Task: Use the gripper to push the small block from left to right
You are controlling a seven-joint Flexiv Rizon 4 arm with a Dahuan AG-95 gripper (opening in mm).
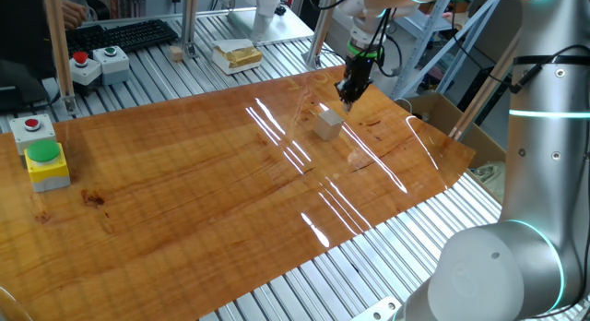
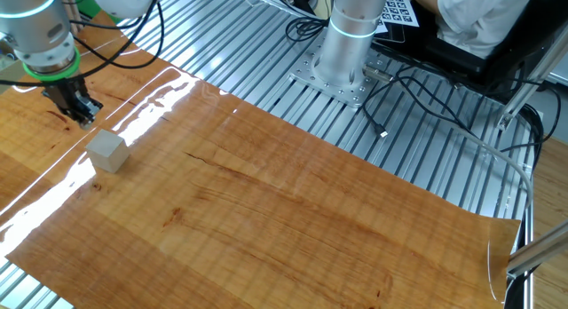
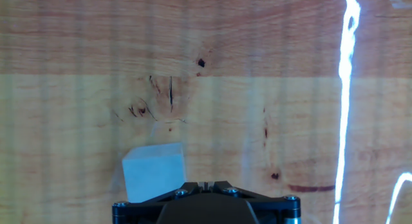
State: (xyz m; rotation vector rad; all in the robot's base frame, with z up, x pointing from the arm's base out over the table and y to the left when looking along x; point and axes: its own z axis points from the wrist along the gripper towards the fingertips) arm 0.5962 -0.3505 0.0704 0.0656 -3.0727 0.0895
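Note:
The small block (image 1: pixel 327 124) is a pale beige-grey cube resting on the wooden tabletop (image 1: pixel 203 201). It also shows in the other fixed view (image 2: pixel 107 151) and in the hand view (image 3: pixel 154 172), partly behind the tool. My gripper (image 1: pixel 350 98) is a narrow black pointed tip with a green ring above, its fingers closed together with nothing between them. It hovers some way above the wood, a short way behind and to the right of the block, apart from it. In the other fixed view the gripper (image 2: pixel 86 118) stands up and left of the block. In the hand view the gripper (image 3: pixel 204 184) sits at the bottom edge.
A yellow box with a green button (image 1: pixel 46 162) and red button boxes (image 1: pixel 32 129) stand at the left. A white box with yellowish contents (image 1: pixel 237 56) and a tiny tan block (image 1: pixel 176 53) lie at the back. The arm's base (image 2: pixel 340 43) stands in the right foreground, beside the board.

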